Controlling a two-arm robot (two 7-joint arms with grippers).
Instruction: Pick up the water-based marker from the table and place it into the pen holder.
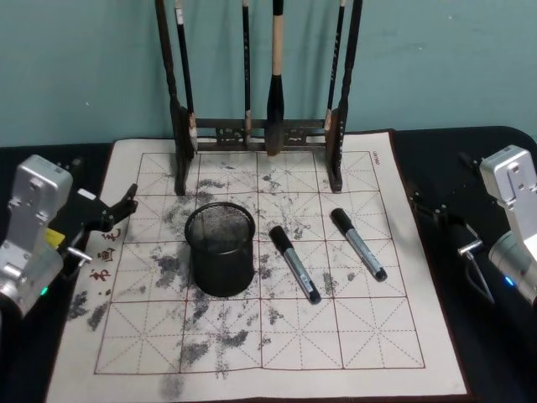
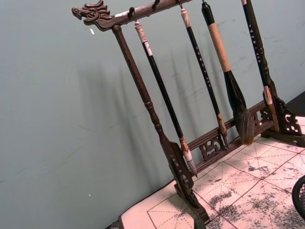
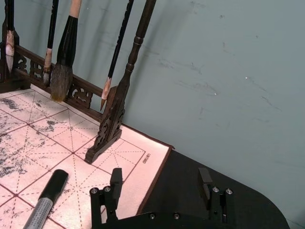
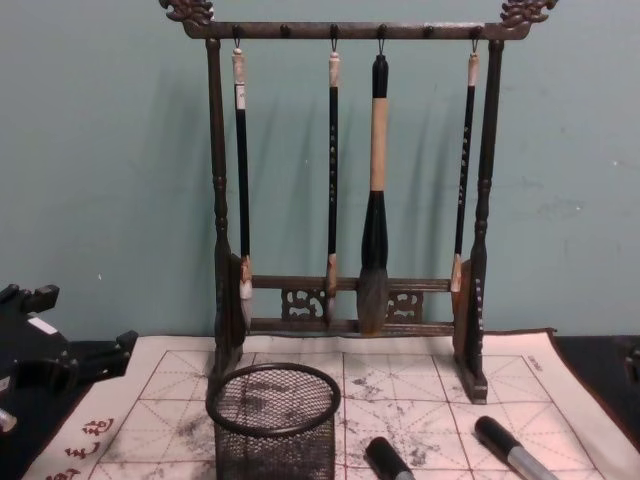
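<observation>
Teal wall backs a dark tabletop [image 1: 453, 159] spread with an ink-blotched grid mat [image 1: 252, 353]. At the mat's far edge stands a wooden brush rack [image 1: 180, 143], its top cut off in the head view. Two water-based markers lie flat on the mat, each with a black cap at its far end and a grey barrel whose print is too small to read. The inner marker [image 1: 294, 264] lies just right of the pen holder [image 1: 220, 250], and the outer marker [image 1: 358, 243] lies farther right. They touch neither the holder nor each other. The chest view cuts both at its lower edge, showing little beyond the caps, and crops the holder's base. The holder, a black mesh cup with a solid rim, stands upright near the mat's middle. The left gripper [image 1: 117, 210] hovers over the mat's left edge, its fingers seemingly parted and holding nothing. The right gripper [image 3: 160, 183] hangs at the mat's right edge, its fingers wide apart and empty.
</observation>
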